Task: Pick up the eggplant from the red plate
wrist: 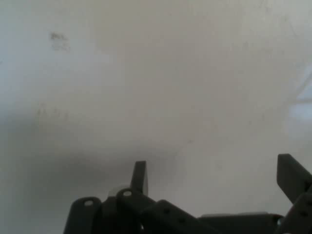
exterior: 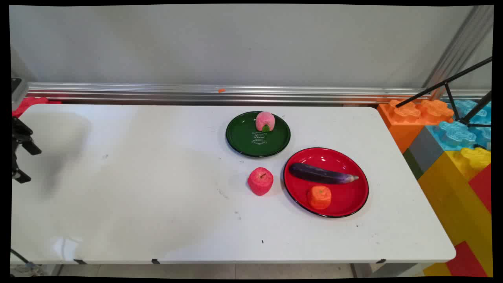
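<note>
- Two black fingers of the gripper (wrist: 214, 173) stand well apart with nothing between them; the hand view shows only bare white table (exterior: 129, 188) under them.
- At the main view's left edge the gripper (exterior: 19, 157) hangs over the table's left end, well apart from every item; its height above the surface is hard to judge.
- Nearest of the items is a red apple (exterior: 260, 181), standing on the table right of centre.
- Just right of the apple lies a red plate (exterior: 351, 196) holding a purple eggplant (exterior: 321, 174) and, on its near side, an orange fruit (exterior: 319, 197).
- Beyond the apple sits a green plate (exterior: 245, 139) with a pink peach (exterior: 265, 121) at its far rim.
- Past the table's right end stand big coloured blocks (exterior: 452, 141).
</note>
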